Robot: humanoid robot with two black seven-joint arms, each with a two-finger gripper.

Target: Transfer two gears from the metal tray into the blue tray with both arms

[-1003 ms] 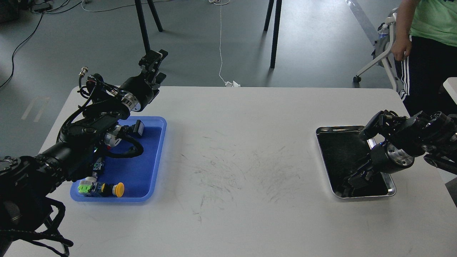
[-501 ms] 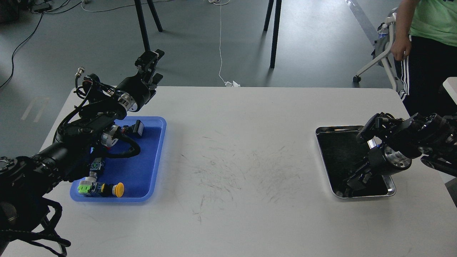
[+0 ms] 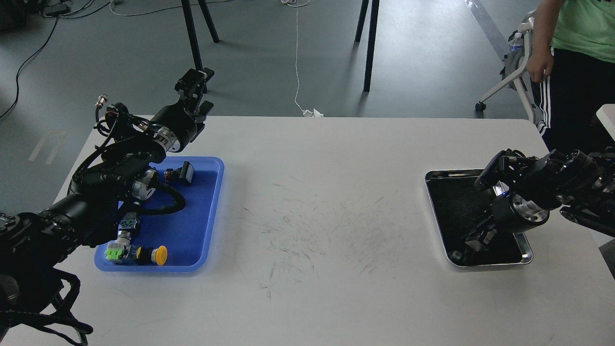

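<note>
The blue tray (image 3: 193,226) lies at the table's left, partly under my left arm. My left gripper (image 3: 198,91) is raised beyond the tray's far edge, over the table's back edge, with its fingers apart and nothing between them. The metal tray (image 3: 454,204) lies at the right with a dark inside. My right gripper (image 3: 473,242) points down into the tray's near left corner; it is dark against the dark inside of the tray, so its fingers cannot be told apart. I cannot make out the gears in either tray.
In the blue tray lie a black connector (image 3: 182,173), a yellow and green push-button switch (image 3: 137,254) and a small blue-green switch (image 3: 129,223). A person (image 3: 571,53) stands at the back right beside a wheeled chair (image 3: 514,72). Chair legs stand behind the table.
My left arm has swung a little to the left, carrying its gripper with it. My right wrist has shifted slightly left, and its gripper stays low in the metal tray.
</note>
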